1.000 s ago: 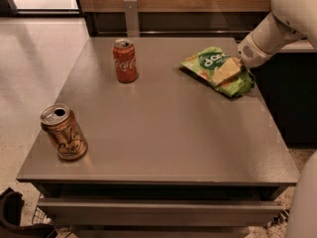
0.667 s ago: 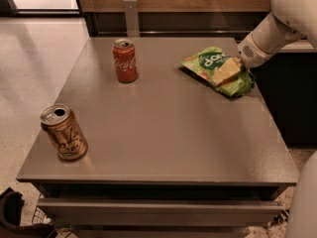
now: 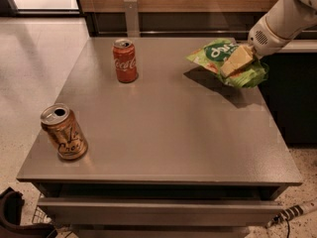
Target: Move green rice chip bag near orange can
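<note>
1 green rice chip bag (image 3: 214, 51), long axis left-right, pinched by fingers (image 3: 237, 60) far-right.

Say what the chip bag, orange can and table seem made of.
The bag: thin glossy plastic film, crinkled, held by the gripper at far right. The can: metal, coppery sheen, silver top. The table: smooth matte grey, perhaps laminate or metal.

Grey tbl (image 3: 173, 133) w/ orange can (image 3: 63, 132), red can (image 3: 125, 60); gripper (image 3: 237, 61) over far-R corner.

The green rice chip bag (image 3: 214, 52) has apparently lifted off the table (image 3: 163, 133) in the gripper (image 3: 237, 62) at far right
</note>
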`<state>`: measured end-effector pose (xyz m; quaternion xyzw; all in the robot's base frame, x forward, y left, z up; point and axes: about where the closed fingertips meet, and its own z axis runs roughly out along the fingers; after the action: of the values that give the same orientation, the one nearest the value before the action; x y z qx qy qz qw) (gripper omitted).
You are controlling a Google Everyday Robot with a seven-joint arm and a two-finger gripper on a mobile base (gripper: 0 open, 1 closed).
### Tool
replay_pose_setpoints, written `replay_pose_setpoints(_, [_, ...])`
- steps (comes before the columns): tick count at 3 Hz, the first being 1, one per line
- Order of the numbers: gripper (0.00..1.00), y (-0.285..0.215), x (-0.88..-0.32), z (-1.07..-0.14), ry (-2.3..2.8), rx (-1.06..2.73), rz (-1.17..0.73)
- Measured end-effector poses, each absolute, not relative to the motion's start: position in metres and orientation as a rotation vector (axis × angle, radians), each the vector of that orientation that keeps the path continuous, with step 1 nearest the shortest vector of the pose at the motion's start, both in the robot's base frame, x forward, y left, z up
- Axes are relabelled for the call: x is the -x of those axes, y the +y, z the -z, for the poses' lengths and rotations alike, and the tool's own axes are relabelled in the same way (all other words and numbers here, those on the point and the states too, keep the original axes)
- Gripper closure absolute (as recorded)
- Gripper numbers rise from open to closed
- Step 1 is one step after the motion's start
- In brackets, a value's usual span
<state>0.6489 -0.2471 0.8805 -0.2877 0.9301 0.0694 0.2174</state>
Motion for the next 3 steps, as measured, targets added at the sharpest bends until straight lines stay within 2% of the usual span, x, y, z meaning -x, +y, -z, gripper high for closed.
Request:
replay_pose_setpoints(2, [1.00, -0.243, -0.607, -0.927, 2.529, 0.840, -0.140])
replay_pose_setpoints(3, [1.00, -0.220, -0.564, -0.944, 2.488, 0.931, -0.084])
